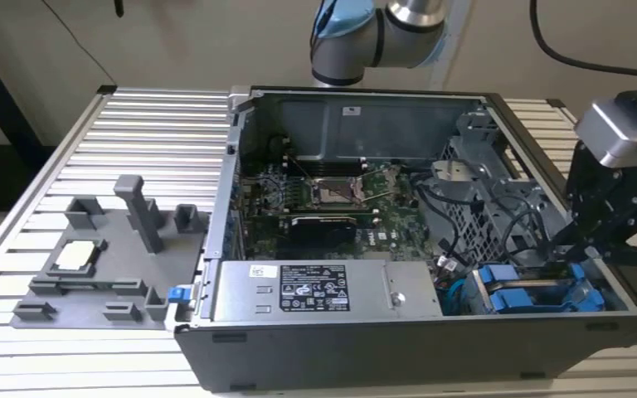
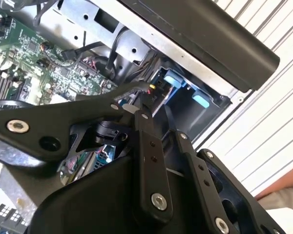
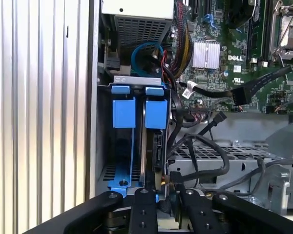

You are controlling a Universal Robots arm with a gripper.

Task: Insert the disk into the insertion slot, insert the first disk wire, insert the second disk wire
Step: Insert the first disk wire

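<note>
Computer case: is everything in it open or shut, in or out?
Computer case: open, side panel off.
Blue drive carriers: both seated side by side in the drive cage.
CPU socket: uncovered, no cooler on it.
Black cable: plug end looks loose.
Gripper: down at the drive cage's mouth.

View down into an open computer case. A grey drive cage (image 3: 136,79) holds two blue carriers standing on edge side by side: one with the disk (image 3: 156,114) on the motherboard side, an empty one next to the case wall. The black gripper (image 3: 163,191) sits at the end of the disk. Black cables (image 3: 205,146) loop just beside the cage. Past it lie a blue cable (image 3: 146,48), a vented power supply (image 3: 136,29) and a green motherboard (image 3: 234,39) with a silver heatsink (image 3: 206,53). A ribbed metal surface (image 3: 39,117) lies outside the case
</note>
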